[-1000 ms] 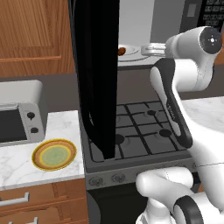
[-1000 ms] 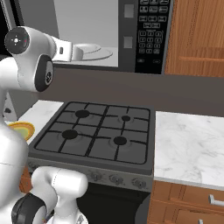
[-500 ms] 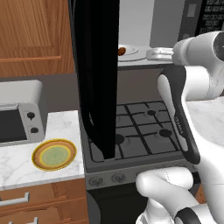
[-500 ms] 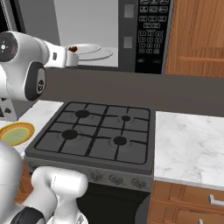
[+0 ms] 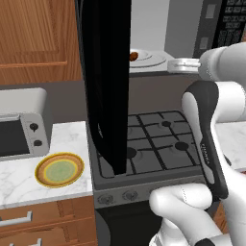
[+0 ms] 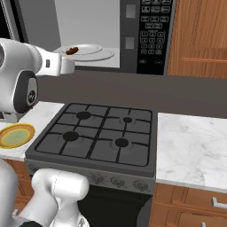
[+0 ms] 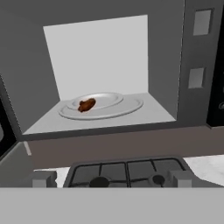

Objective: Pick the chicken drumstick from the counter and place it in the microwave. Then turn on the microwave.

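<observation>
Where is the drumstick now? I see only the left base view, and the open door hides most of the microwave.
Observer: The drumstick lies on the turntable inside the microwave.
Operator: Is the claw holding anything?
Observer: No. The claw is open and empty, in front of the microwave's opening.
Operator: Is the whole keypad free to press?
Observer: Yes. The keypad, right of the opening, has nothing in front of it.

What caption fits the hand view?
Chicken drumstick resting on the turntable inside the open microwave, above the stovetop.
</observation>
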